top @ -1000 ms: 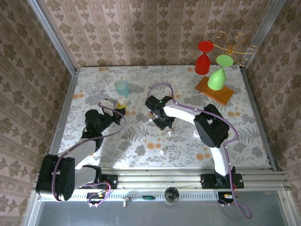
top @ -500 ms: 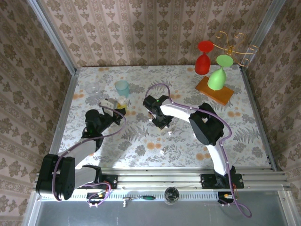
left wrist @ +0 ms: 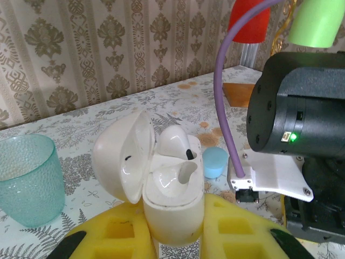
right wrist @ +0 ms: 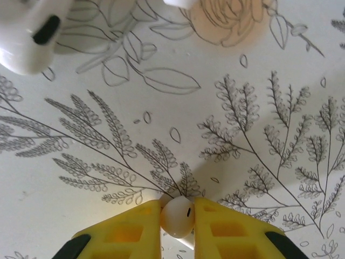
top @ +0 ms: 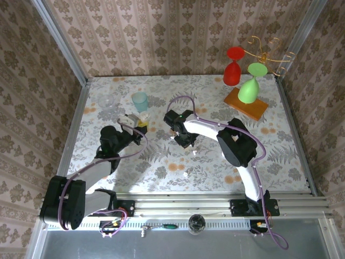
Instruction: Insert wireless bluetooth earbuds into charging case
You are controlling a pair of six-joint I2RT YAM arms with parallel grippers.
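Observation:
My left gripper (left wrist: 173,217) is shut on the white charging case (left wrist: 171,186), which it holds upright with the lid swung open to the left. One white earbud (left wrist: 173,142) sits in the case beside an empty socket. In the top view the left gripper (top: 135,125) is left of centre, with the case (top: 129,117) at its tip. My right gripper (top: 184,141) points down at the table, mid-table. Its yellow fingers (right wrist: 135,229) are shut on a small white earbud (right wrist: 177,217) just above the cloth. Another earbud (right wrist: 31,33) lies ahead of it, and two loose earbuds (top: 194,154) (top: 185,174) lie nearer the arms.
A teal cup (top: 139,100) and a clear glass bowl (top: 106,101) stand at the back left. A small blue cap (left wrist: 215,161) lies just beyond the case. Red (top: 233,67) and green (top: 249,86) wine glasses hang upside down from a gold rack above a wooden board (top: 246,104) at the back right.
The right gripper's fingers have closed onto the earbud after shifting slightly left. The left gripper has moved a little to the right, carrying the open case.

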